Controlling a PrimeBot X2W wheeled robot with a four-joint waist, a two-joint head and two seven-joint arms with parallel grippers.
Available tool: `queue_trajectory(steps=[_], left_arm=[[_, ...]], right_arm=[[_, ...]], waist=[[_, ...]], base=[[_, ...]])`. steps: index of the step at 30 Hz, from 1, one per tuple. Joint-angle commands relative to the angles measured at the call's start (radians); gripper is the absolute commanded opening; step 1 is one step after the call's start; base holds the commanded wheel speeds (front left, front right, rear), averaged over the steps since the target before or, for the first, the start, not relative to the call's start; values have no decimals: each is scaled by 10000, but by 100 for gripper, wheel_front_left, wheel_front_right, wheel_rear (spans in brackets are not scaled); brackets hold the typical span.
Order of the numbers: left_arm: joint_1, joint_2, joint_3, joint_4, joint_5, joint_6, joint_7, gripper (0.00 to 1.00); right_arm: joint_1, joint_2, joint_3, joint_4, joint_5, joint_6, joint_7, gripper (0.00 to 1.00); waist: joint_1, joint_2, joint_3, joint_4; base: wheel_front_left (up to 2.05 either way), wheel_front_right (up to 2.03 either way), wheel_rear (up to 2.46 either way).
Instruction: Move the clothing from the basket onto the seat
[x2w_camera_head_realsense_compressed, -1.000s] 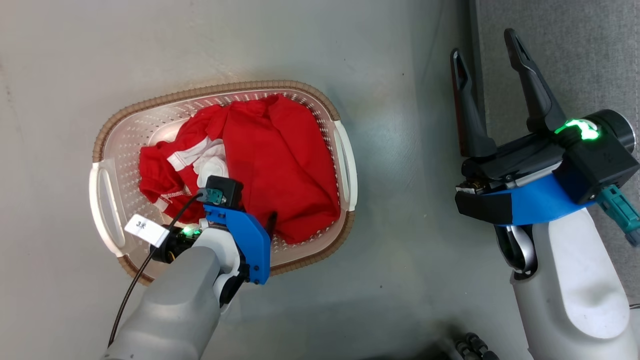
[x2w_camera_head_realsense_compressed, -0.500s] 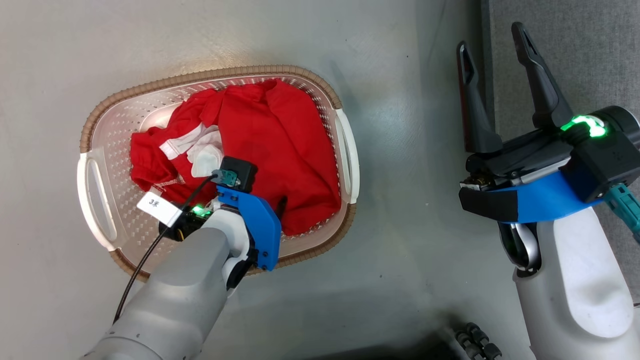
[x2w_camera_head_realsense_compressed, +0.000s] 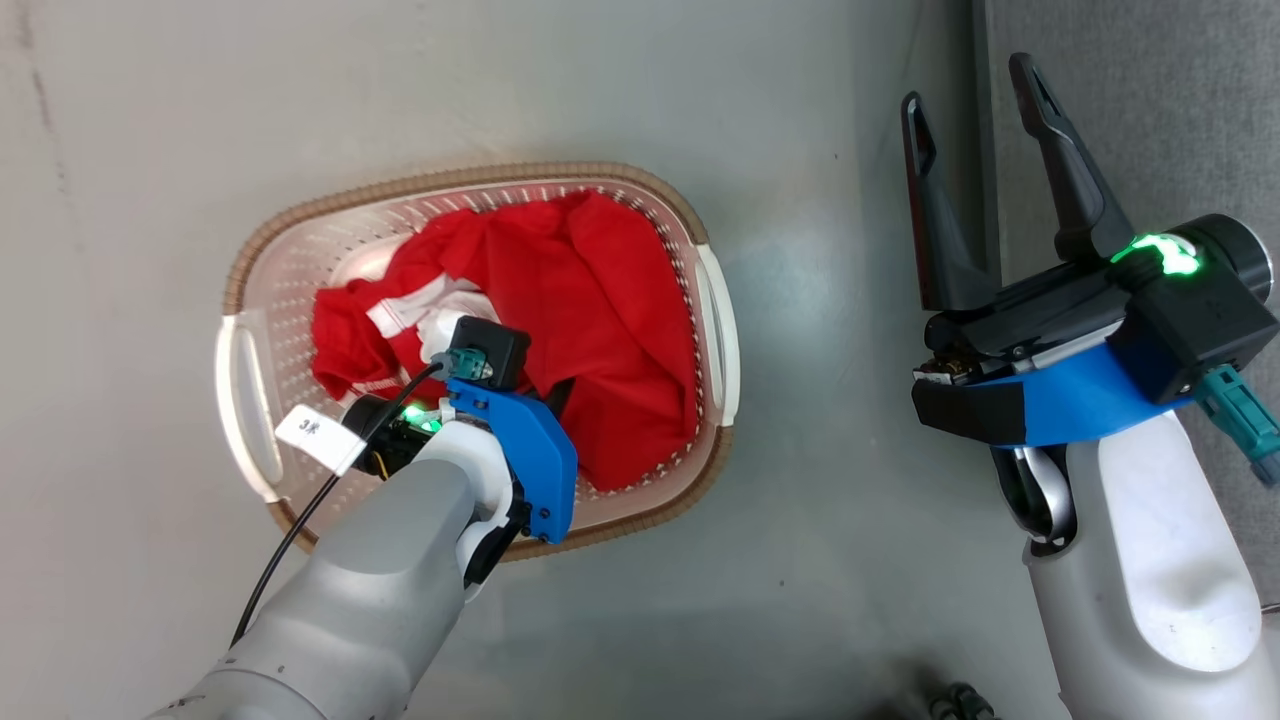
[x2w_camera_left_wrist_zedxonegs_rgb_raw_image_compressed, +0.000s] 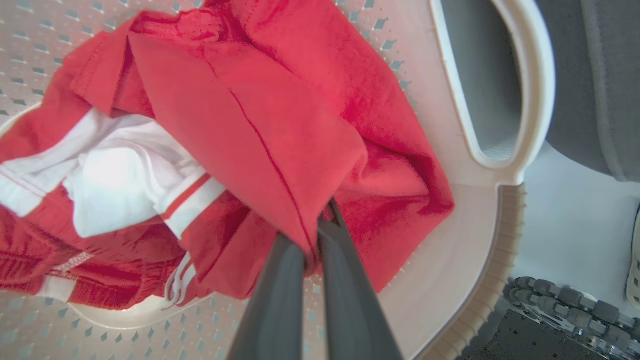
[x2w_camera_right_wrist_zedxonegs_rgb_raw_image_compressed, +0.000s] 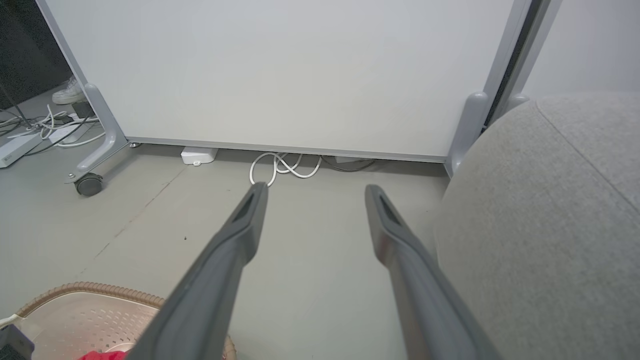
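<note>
The cream basket (x2w_camera_head_realsense_compressed: 470, 195) with its brown rim stands on the floor, holding the red clothing (x2w_camera_head_realsense_compressed: 590, 330) with white stripes. My left gripper (x2w_camera_head_realsense_compressed: 558, 392) reaches down into the basket and is shut on a fold of the red clothing (x2w_camera_left_wrist_zedxonegs_rgb_raw_image_compressed: 280, 125); in the left wrist view the fabric is pinched between the two fingers (x2w_camera_left_wrist_zedxonegs_rgb_raw_image_compressed: 330, 260) and drapes over their tips. My right gripper (x2w_camera_head_realsense_compressed: 975, 90) hangs open and empty at the right, beside the edge of the grey seat (x2w_camera_head_realsense_compressed: 1150, 90). The seat (x2w_camera_right_wrist_zedxonegs_rgb_raw_image_compressed: 545, 210) bulges at the right of the right wrist view.
A white panel on castor feet (x2w_camera_right_wrist_zedxonegs_rgb_raw_image_compressed: 280, 70) stands beyond the floor, with white cables (x2w_camera_right_wrist_zedxonegs_rgb_raw_image_compressed: 282, 167) at its base. More cables and a shoe (x2w_camera_right_wrist_zedxonegs_rgb_raw_image_compressed: 67, 92) lie at the far left. The robot's wheeled base (x2w_camera_left_wrist_zedxonegs_rgb_raw_image_compressed: 560, 310) shows beside the basket.
The head camera has shifted, so the basket sits further right and lower in the picture. The red fabric near my left gripper has bunched and risen slightly. My right gripper stays open.
</note>
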Motion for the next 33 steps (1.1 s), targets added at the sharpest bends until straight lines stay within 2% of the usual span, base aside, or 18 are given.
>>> queue_trajectory(steps=[1, 11, 24, 29, 33], left_arm=[[-60, 53, -36, 35, -147, -67, -226, 0], [405, -31, -529, -21, -798, -67, -1287, 0], [911, 320, -881, -536, -1091, -67, -2124, 0], [919, 618, -391, -1004, -595, -67, -2146, 0], [1038, 902, 456, -1590, 186, -67, -2150, 0]], right_arm=[[-73, -91, 24, 59, 2, 19, -35, 100], [340, -141, 190, 475, 92, 14, -35, 100], [1438, -117, -31, 1054, 287, 13, -35, 100], [1952, -70, -106, 1213, 325, 13, -35, 100], [2374, -31, -90, 1334, 382, 13, -35, 100]], waist=[[0, 0, -322, 157], [0, 0, -1735, 476], [0, 0, -4178, 819], [0, 0, -5077, 956], [0, 0, -5893, 1028]], base=[[0, 0, 0], [0, 0, 0], [0, 0, 0], [0, 0, 0], [0, 0, 0]])
